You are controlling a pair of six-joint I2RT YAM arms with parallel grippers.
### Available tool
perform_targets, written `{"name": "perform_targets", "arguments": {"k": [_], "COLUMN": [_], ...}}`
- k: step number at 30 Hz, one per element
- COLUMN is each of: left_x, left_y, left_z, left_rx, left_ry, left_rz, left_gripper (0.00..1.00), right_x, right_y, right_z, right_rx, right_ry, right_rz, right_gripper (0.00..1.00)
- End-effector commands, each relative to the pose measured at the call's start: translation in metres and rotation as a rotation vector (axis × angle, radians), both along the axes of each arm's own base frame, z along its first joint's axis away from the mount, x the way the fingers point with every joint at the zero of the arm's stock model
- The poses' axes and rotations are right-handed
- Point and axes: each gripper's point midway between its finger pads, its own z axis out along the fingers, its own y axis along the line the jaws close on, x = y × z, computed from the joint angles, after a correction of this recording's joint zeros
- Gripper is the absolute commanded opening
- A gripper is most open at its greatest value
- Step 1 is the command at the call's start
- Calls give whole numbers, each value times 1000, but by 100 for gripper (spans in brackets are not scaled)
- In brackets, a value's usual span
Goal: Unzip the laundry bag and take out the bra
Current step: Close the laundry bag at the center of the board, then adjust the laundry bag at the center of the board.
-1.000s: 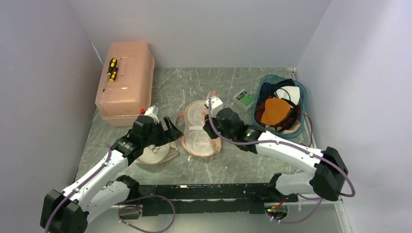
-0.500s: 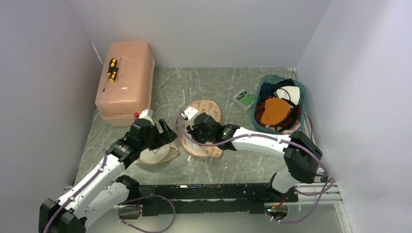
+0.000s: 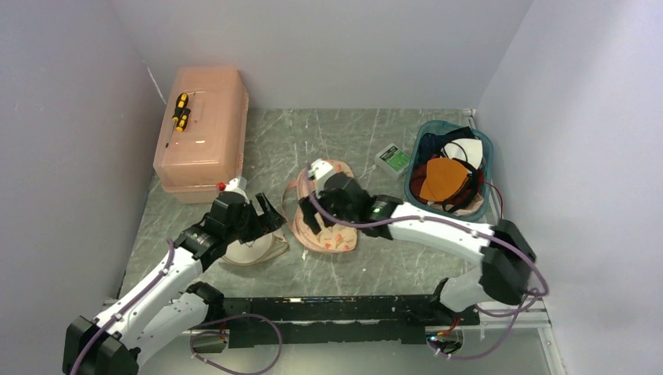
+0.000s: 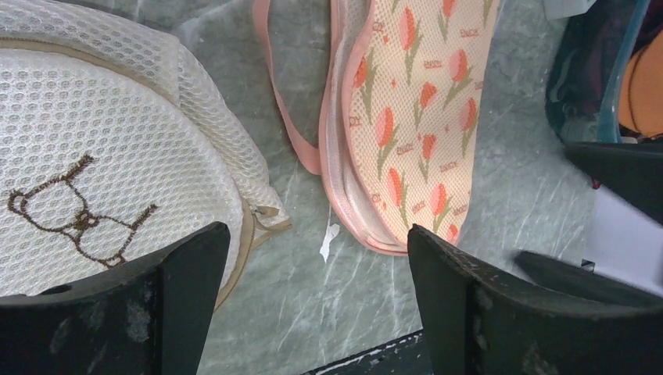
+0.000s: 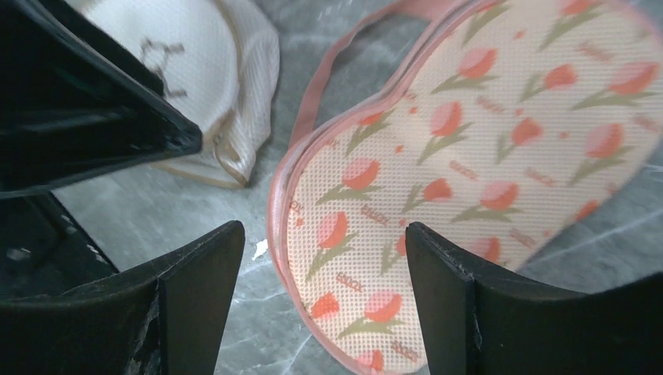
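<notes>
The white mesh laundry bag lies flat with its brown bra icon facing up and its cream rim toward the centre. It also shows at the top left of the right wrist view. My left gripper hangs open well above the table at the bag's right edge, left finger over the rim, holding nothing. My right gripper is open over the near end of a folded two-cup piece with pink tulip print. The bra is this tulip-print piece.
A peach plastic box with a yellow-black screwdriver on its lid stands at the back left. A teal basket of mixed cloth is at the back right, a small green-white packet beside it. The tulip piece lies mid-table.
The right gripper has opened and let go of the tulip-print piece, which went from spread open to folded over on the table. The left arm has barely moved.
</notes>
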Motion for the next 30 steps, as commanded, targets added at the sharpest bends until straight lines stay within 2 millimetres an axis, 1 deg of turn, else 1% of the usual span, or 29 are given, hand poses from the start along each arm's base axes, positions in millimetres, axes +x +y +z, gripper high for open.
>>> {"name": "perform_targets", "arguments": {"k": [1,2,4,5,7,8,10,11,12,14,17,21,26,30], "left_x": [14,17,23,26,32,36,41,43,43,41,37,35,33,28], "left_y": [-13,-20,-38,-47,-64,-71,-81,-83,-85,-88,-89,-86,-87,-83], "left_z": [16,18,25,21,20,18,15,13,11,5,-4,-16,-27,-30], "left_rx": [-38,-62,-126,-158,-212,-228,-254,-261,-272,-295,-314,-306,-282,-264], "left_ry": [-37,-31,-16,19,64,78,100,114,124,155,201,235,285,311], "left_rz": [-18,-38,-78,-92,-127,-145,-162,-159,-159,-158,-138,-103,-95,-80], "left_gripper": [89,89,89,88,83,80,73,73,72,70,68,66,60,62], "right_x": [15,18,24,28,25,19,11,6,4,0,0,5,9,11], "right_y": [-32,-46,-77,-96,-113,-117,-115,-116,-116,-116,-119,-118,-114,-115], "right_z": [69,70,61,54,34,22,10,1,-3,-8,-11,-8,1,8], "right_rx": [228,268,339,370,405,411,442,444,451,458,446,434,455,452], "right_ry": [-40,-35,-13,-1,46,78,113,136,149,160,150,136,124,105], "right_rz": [-145,-185,-277,-335,-385,-388,-379,-378,-376,-375,-376,-378,-372,-372], "right_gripper": [79,79,78,77,75,74,73,73,73,73,73,73,73,73]}}
